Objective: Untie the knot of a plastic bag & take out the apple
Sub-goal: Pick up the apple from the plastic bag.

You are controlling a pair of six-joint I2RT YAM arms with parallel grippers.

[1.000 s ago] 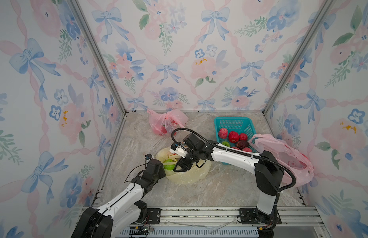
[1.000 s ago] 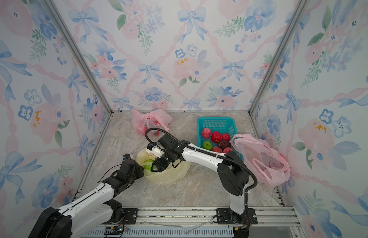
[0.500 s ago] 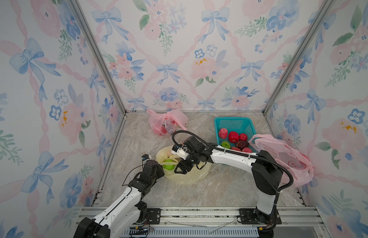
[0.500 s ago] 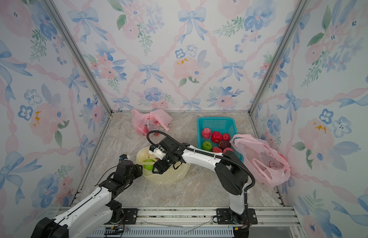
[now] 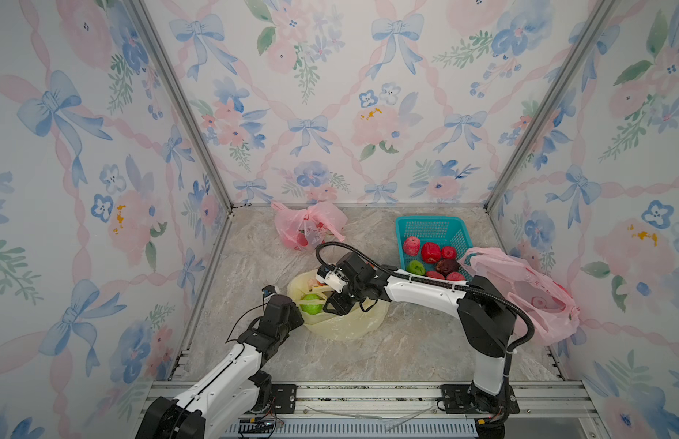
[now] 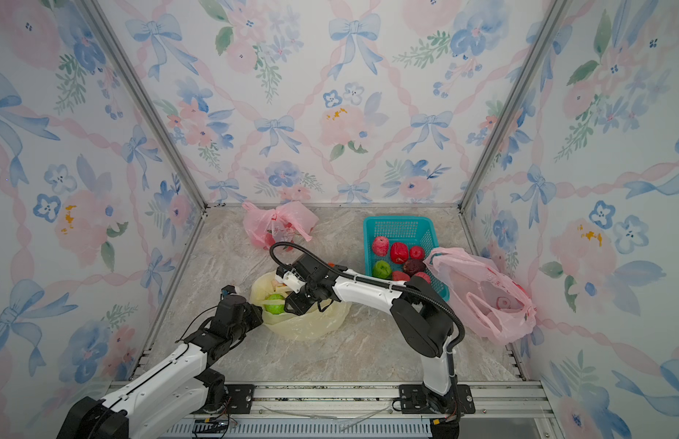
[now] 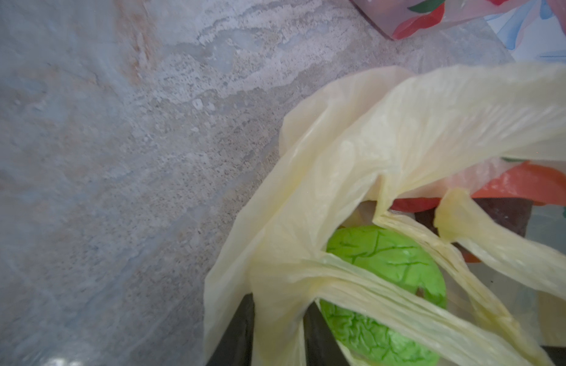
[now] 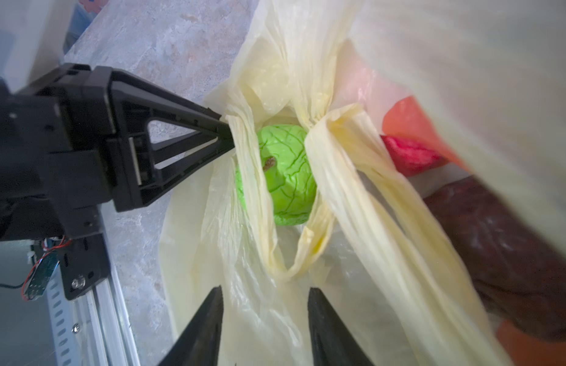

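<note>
counter: marble-patterned, smooth; judged risk is the whole bag sliding across it if either arm pulls, since nothing pins the bag down.
yellow plastic bag: lies low in the middle of both top views, mouth loosened, handles draped across the opening; a hard tug could tear the thin film or re-tighten the strips.
teal basket: right of centre, already holding red and green fruit; not at risk now.
left tool: pinching a fold of the bag rim at the bottom of the left wrist view; a slip there would let the mouth collapse over the fruit.
right tool: spread, nothing between its tips, poised above the bag film at the bottom of the right wrist view; closing now would likely catch film or a handle, not fruit.
green apple: inside the bag, centre of the right wrist view, crossed by a handle strip; that strip could snag it, though how taut it is I cannot tell.
</note>
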